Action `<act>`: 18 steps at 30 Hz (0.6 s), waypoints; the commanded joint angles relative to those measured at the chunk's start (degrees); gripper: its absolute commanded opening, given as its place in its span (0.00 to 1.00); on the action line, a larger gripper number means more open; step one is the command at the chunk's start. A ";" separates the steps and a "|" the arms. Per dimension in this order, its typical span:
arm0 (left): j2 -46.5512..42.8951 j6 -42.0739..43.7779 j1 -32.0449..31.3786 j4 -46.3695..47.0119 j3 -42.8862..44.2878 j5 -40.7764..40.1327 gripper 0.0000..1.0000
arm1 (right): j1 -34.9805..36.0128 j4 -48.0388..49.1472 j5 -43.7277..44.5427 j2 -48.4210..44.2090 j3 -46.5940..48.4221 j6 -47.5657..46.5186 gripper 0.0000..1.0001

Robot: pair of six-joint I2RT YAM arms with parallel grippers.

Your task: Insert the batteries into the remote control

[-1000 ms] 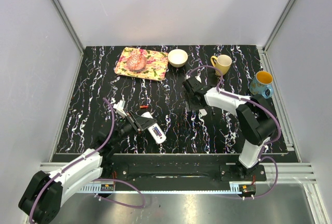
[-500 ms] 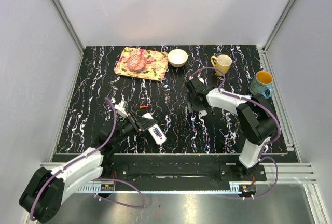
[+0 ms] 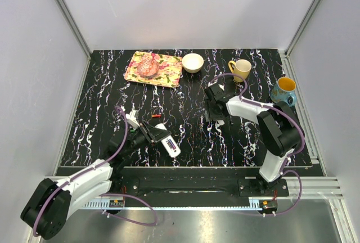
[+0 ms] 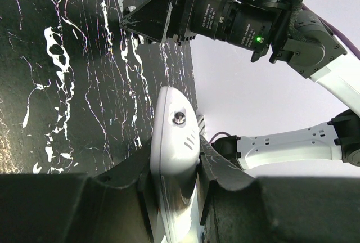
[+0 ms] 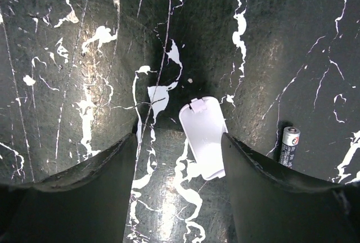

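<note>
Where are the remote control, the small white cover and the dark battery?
remote control (image 4: 174, 142), left wrist view, middle of its white body.
white cover (image 5: 205, 139), right wrist view, centre of its flat face.
battery (image 5: 287, 148), right wrist view, middle of its dark barrel.

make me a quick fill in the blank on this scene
1. The left gripper is shut on the ____.
2. The right gripper stands open over a white ____.
3. Right of that, in the right wrist view, lies one dark ____.
4. The bowl sits between the tray and the ____ mug.
Missing words: remote; cover; battery; yellow.
</note>
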 commanded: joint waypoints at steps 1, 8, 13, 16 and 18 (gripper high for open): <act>0.30 0.34 -0.33 3.67 2.27 -1.18 0.00 | -1.33 1.97 -2.30 -0.66 -1.42 0.50 0.68; 0.92 0.42 -0.33 4.20 2.27 -1.18 0.00 | -4.15 3.72 -6.33 -1.36 -3.26 2.44 0.66; 1.62 0.33 -0.42 4.81 2.09 -1.09 0.00 | -6.69 4.87 -8.98 -1.62 -4.49 4.02 0.57; 2.06 0.25 -0.50 5.34 2.09 -1.00 0.00 | -7.31 5.57 -10.21 -1.54 -5.46 4.55 0.55; 2.59 0.16 -0.50 5.78 2.09 -1.09 0.00 | -7.49 5.75 -10.47 -1.36 -5.99 4.72 0.55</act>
